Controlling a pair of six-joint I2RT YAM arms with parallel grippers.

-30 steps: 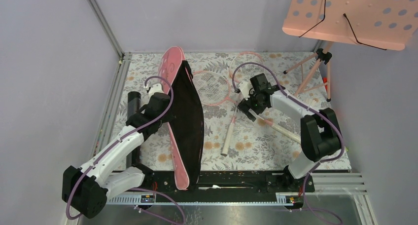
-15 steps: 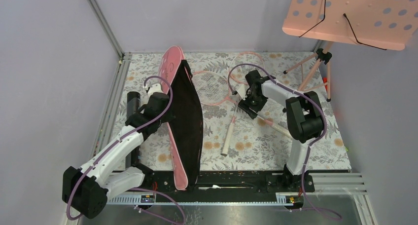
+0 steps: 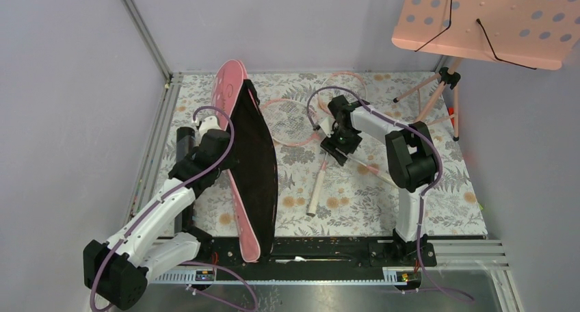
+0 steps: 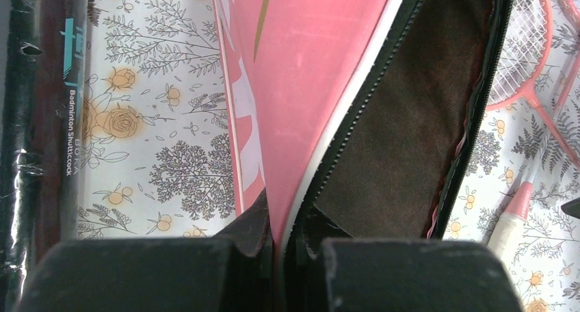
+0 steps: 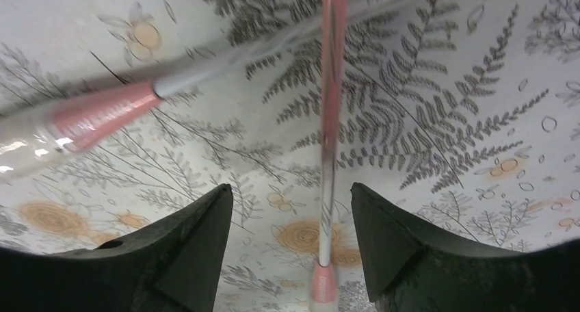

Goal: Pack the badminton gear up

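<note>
The long pink racket bag (image 3: 247, 158) lies open at centre left, its dark lining up. My left gripper (image 3: 220, 146) is shut on the bag's pink flap (image 4: 308, 86) and holds it raised. The black tube (image 3: 182, 142) lies left of the bag and also shows in the left wrist view (image 4: 34, 120). Two pink-framed rackets (image 3: 295, 120) lie crossed on the floral cloth, one pale handle (image 3: 315, 189) pointing to the near side. My right gripper (image 3: 336, 143) is open just above them. One thin shaft (image 5: 328, 154) runs between its fingers (image 5: 293, 209); the other racket (image 5: 102, 113) lies beside. No shuttlecocks show.
A pink perforated music stand (image 3: 489, 21) overhangs the back right corner, its tripod legs (image 3: 438, 96) on the cloth. Grey walls close the left, back and right sides. A metal rail (image 3: 328, 257) runs along the near edge by the arm bases.
My right gripper has come down and moved slightly left, over the crossed racket shafts. My left gripper has pulled the bag's flap slightly to the left.
</note>
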